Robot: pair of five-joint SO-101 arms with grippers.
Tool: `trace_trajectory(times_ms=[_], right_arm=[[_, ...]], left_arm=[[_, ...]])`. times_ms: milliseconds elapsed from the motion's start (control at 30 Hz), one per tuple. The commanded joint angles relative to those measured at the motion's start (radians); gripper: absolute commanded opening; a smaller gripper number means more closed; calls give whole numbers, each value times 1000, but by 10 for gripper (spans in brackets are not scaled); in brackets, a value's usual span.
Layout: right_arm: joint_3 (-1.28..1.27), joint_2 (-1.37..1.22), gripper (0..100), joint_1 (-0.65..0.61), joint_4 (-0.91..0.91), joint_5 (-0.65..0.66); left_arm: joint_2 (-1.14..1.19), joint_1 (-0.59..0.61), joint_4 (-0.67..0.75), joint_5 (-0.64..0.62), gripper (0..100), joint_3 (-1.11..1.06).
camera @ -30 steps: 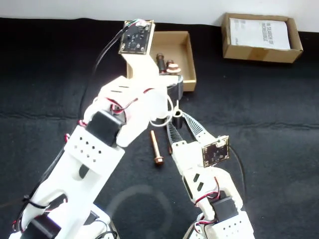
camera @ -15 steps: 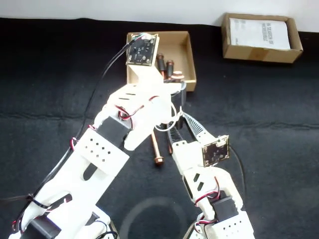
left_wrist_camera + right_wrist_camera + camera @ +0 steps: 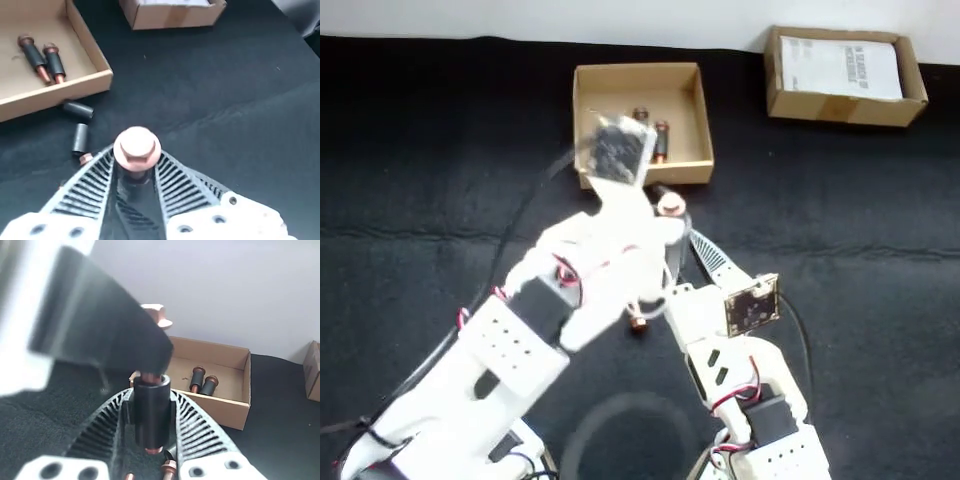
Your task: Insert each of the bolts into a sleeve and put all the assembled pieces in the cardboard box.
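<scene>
My left gripper (image 3: pixel 136 156) is shut on a copper bolt (image 3: pixel 137 145), whose hex head (image 3: pixel 670 205) shows just in front of the cardboard box (image 3: pixel 691 98). My right gripper (image 3: pixel 151 402) is shut on a black sleeve (image 3: pixel 151 410). The bolt runs down through this sleeve, and its copper tip pokes out at the sleeve's lower end. Two assembled pieces (image 3: pixel 651 131) lie in the box. Two loose sleeves (image 3: pixel 79 122) lie on the cloth by the box's front wall. A loose bolt (image 3: pixel 638 322) lies between the arms, mostly hidden under the left arm.
A second cardboard box (image 3: pixel 775 85) with a printed sheet stands at the back right. The table is covered in black cloth (image 3: pixel 860 250). More copper bolt ends (image 3: pixel 167 470) lie on the cloth under my right gripper.
The left arm has drawn back from over the box toward the right gripper, carrying the bolt. The right arm has stayed in place with its sleeve.
</scene>
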State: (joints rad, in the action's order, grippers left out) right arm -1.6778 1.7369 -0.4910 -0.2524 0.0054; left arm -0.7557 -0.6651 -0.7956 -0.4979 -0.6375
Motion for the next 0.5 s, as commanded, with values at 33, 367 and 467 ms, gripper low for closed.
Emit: trace_trajectory(times_ms=[33, 367, 467], right_arm=[[-131, 16, 6, 41, -1, 0], [-131, 16, 6, 45, -1, 0], [-131, 16, 6, 45, -1, 0]], left_arm=[[-211, -116, -9, -6, 8, -94], [-295, -67, -3, 86, 81, -213], [-297, 2, -5, 94, 177, -220]])
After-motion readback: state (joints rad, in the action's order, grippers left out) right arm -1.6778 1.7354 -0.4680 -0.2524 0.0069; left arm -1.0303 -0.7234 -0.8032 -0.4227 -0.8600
